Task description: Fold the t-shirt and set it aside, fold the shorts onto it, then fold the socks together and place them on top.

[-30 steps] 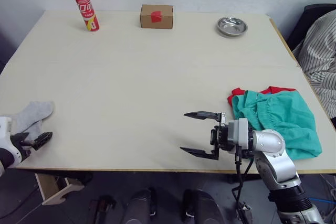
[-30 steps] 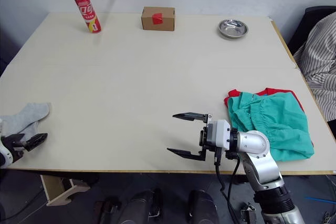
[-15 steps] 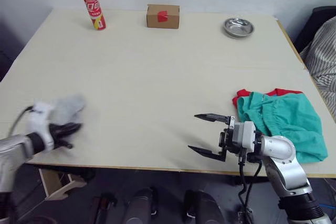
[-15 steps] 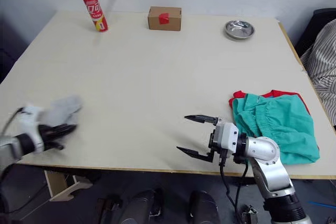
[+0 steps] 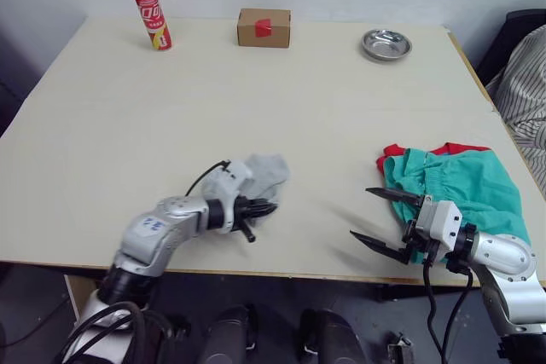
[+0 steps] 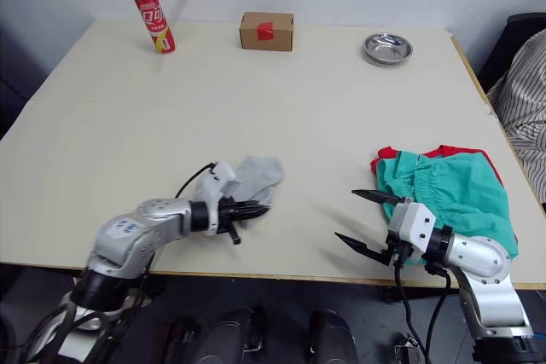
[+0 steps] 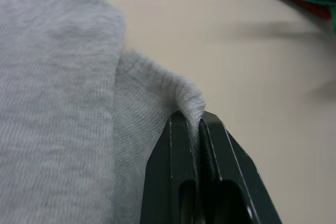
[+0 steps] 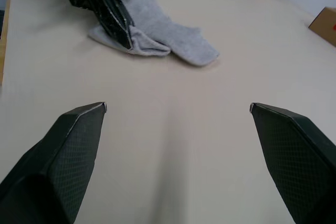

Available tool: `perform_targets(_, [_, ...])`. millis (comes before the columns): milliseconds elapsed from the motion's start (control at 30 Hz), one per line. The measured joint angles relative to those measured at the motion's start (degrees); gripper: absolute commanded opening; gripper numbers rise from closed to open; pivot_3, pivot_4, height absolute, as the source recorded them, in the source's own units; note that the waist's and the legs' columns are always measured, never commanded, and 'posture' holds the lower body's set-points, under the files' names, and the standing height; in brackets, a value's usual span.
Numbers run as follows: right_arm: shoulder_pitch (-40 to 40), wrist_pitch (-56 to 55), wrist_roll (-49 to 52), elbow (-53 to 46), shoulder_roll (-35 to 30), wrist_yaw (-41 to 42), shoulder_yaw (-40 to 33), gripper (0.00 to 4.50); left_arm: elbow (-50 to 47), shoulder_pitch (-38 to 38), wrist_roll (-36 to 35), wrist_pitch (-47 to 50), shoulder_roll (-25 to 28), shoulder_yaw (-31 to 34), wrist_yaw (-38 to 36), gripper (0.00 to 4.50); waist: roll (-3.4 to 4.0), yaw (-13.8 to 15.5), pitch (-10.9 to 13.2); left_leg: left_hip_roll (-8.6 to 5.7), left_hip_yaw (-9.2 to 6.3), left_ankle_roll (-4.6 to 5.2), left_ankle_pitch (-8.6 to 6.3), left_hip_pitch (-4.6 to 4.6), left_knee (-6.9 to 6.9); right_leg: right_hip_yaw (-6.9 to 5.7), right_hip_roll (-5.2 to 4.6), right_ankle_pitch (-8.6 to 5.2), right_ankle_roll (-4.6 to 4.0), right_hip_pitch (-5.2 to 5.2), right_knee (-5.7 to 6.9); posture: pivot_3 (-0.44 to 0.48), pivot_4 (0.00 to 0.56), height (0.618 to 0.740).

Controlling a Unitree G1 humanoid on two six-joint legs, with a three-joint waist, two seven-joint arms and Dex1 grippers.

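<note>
The left end effector [image 5: 260, 207] is clamped on a fold of the socks [image 5: 260, 175]; in the left wrist view its two black fingers [image 7: 173, 182] pinch the grey knit edge between them. The rest of the socks lies flat on the bench [image 5: 256, 100], spreading away from the fingertips toward the bench's far side, in the near middle of the bench.

The right end effector [image 5: 386, 226] hangs low over the bench with its jaws spread wide and nothing between them, pointing toward the socks, which lie well apart from it. Just behind this end effector, touching or nearly touching its wrist, are the shorts [image 5: 465, 189], a crumpled teal-green heap with the gathered waistband showing. Under the shorts lies the t-shirt [image 5: 454, 149], of which a red rim shows along the heap's far edge and at its corner nearest the socks.

Along the bench's far edge, well away from the socks, stand a red can [image 5: 152, 18], a small cardboard box [image 5: 264, 27] with a red mark, and a metal bowl [image 5: 385, 43].
</note>
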Motion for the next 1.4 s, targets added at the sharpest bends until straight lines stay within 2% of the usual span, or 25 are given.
perform_targets(67, [0.47,0.00,-0.28,-0.56,0.00,-0.35,0.04,4.50,0.94,-1.15,0.64,-0.62,-2.74,-2.71,-0.47,0.01,0.00,0.03,0.00,-0.01,-0.03,0.03,-0.02,-0.01,0.04,-0.03,-0.02,0.01,0.02,0.07,-0.06,0.000,0.150,0.740])
perform_targets(167, [1.81,0.04,-0.78,-0.95,-0.03,-1.27,-0.01,4.50,1.40,-1.79,2.54,-1.75,-3.63,-5.85,-1.50,0.73,0.00,-0.12,0.00,0.00,-0.05,0.02,-0.02,0.02,0.04,-0.06,0.00,0.01,0.03,0.10,-0.07,0.000,0.150,0.740])
perform_targets(300, [2.13,0.26,-1.57,-2.14,0.00,-2.41,0.75,4.50,1.38,-1.91,3.41,-6.15,-2.38,-6.04,-5.35,1.95,0.00,-0.19,0.00,0.02,-0.06,0.00,-0.01,0.14,0.06,-0.05,-0.01,0.01,0.02,0.17,-0.04,0.000,0.150,0.740])
perform_targets(400, [1.87,2.40,-1.34,-3.93,0.45,-2.93,2.40,4.50,1.18,-1.61,1.79,-9.63,-0.53,-2.73,-10.05,2.93,0.01,-0.20,0.01,0.04,-0.08,-0.03,-0.04,0.31,0.01,-0.05,-0.02,0.01,0.02,0.36,-0.11,0.000,0.150,0.740])
perform_targets(533, [0.73,7.10,-1.22,-6.86,1.44,-4.27,6.15,4.50,-0.88,1.37,-2.52,-14.17,4.16,3.27,-19.14,2.93,0.03,-0.31,0.02,0.08,-0.09,-0.20,-0.19,0.50,-0.08,-0.05,-0.02,-0.01,0.00,0.54,-0.24,0.000,0.150,0.740])
perform_targets(667, [-2.69,10.91,-4.63,-8.85,3.43,-6.29,12.91,4.50,0.96,0.92,-3.82,-18.23,5.83,8.94,-21.93,2.93,0.04,-0.15,0.03,0.06,-0.11,-0.27,-0.23,0.51,-0.07,-0.06,-0.04,-0.01,-0.01,0.56,-0.22,0.000,0.150,0.740])
perform_targets(867, [-8.06,13.97,-11.45,-8.66,7.12,-11.82,17.96,4.50,17.86,-7.72,3.80,-24.47,8.20,10.67,-19.75,2.93,0.04,-0.02,0.03,-0.02,-0.12,-0.18,-0.23,0.45,-0.07,-0.10,-0.04,-0.02,0.02,0.53,-0.21,0.000,0.150,0.740])
perform_targets(1000, [-9.90,14.42,-14.72,-4.86,7.04,-12.54,19.74,4.50,31.07,-14.07,9.67,-28.53,7.17,7.87,-20.48,2.93,0.04,-0.21,0.03,-0.07,-0.05,0.02,-0.17,0.37,-0.07,-0.13,0.05,-0.02,0.08,0.51,-0.08,0.000,0.150,0.740])
perform_targets(1100, [-12.58,13.85,-15.68,-1.86,7.02,-12.38,20.04,3.92,37.63,-16.04,12.64,-30.26,4.78,5.60,-20.74,2.98,0.02,-0.29,0.04,-0.06,-0.04,0.06,-0.14,0.36,-0.03,-0.13,0.08,-0.01,0.09,0.51,-0.04,0.000,0.150,0.740])
perform_targets(1167, [-13.66,13.46,-15.80,-0.67,7.03,-11.93,20.12,3.20,39.66,-16.62,13.80,-30.58,3.94,4.78,-21.35,2.98,0.01,-0.52,0.04,-0.04,-0.04,0.06,-0.14,0.37,-0.03,-0.12,0.08,-0.02,0.09,0.50,-0.02,0.000,0.150,0.740])
perform_targets(1267, [-13.97,12.53,-16.25,0.53,7.03,-10.79,21.05,2.20,40.70,-17.05,14.71,-30.39,3.64,4.57,-22.34,2.43,0.01,-0.88,0.04,-0.02,-0.04,0.06,-0.13,0.38,-0.04,-0.11,0.07,-0.02,0.09,0.50,-0.01,0.000,0.150,0.740])
perform_targets(1400, [-13.96,11.41,-16.35,1.88,7.03,-9.74,21.77,0.76,40.55,-16.81,15.20,-28.96,3.83,4.42,-23.72,1.14,0.01,-1.45,0.04,-0.04,-0.04,0.07,-0.13,0.38,0.01,-0.11,0.03,-0.01,0.09,0.52,0.02,0.000,0.150,0.740])
